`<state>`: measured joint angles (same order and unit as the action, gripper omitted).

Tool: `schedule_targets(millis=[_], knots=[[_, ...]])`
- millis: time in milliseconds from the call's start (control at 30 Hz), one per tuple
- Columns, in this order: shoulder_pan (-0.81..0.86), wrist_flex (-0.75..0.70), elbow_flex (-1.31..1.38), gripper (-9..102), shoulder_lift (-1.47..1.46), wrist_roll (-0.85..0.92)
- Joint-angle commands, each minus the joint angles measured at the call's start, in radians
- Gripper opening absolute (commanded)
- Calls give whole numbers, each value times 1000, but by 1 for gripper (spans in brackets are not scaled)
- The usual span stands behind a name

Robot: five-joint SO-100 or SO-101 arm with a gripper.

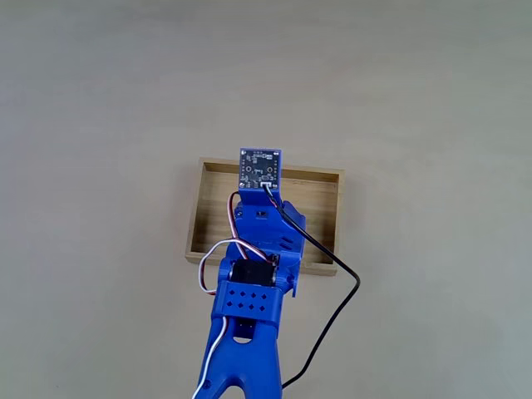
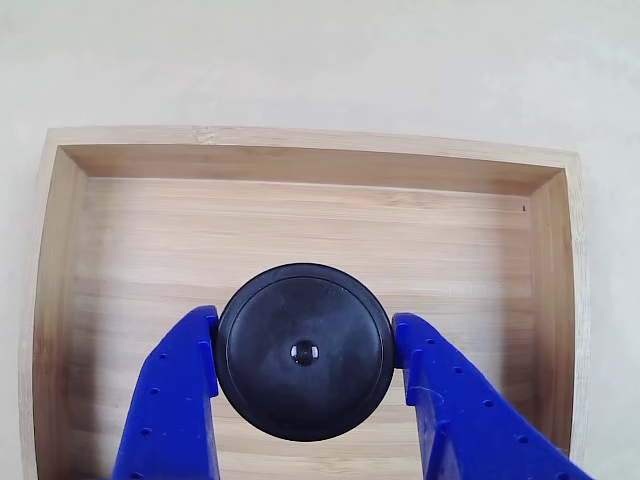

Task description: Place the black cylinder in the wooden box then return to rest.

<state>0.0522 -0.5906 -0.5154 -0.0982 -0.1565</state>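
1. In the other view, the gripper [image 2: 305, 352] comes in from the near edge with its two blue fingers spread just wide enough to take the black cylinder [image 2: 304, 351] between them. The left finger [image 2: 170, 400] presses against the cylinder's left side, and the right finger [image 2: 450, 400] against its right side, so the jaws are clamped on it.
2. The cylinder sits squarely between the fingertips, its round matte top facing the camera (a small glossy dimple marks the centre). It lies over the floor of the wooden box [image 2: 300, 150], roughly midway between the left and right walls and nearer the near edge than the far wall. Whether its base touches the floor or hangs just above it, I cannot tell.
3. The box's pale slatted floor shows bare to the left, the right and the far side of the cylinder; its low walls frame the left, far and right edges.
4. In the fixed view, the blue arm [image 1: 249, 299] reaches from the near edge out over the wooden box [image 1: 320, 179], which lies on a light table [image 1: 100, 100]. A small circuit board [image 1: 260, 168] on the arm's far end covers the box's far wall, and the arm hides the fingers and the cylinder here.
5. A black cable [image 1: 332, 307] loops off the arm to the right, crossing the box's near right corner.
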Motion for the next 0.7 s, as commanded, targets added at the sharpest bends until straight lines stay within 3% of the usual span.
schedule_targets(millis=[0,667], knots=[[14,38,132,18,-15,-11],[20,71,152,19,46,-11]])
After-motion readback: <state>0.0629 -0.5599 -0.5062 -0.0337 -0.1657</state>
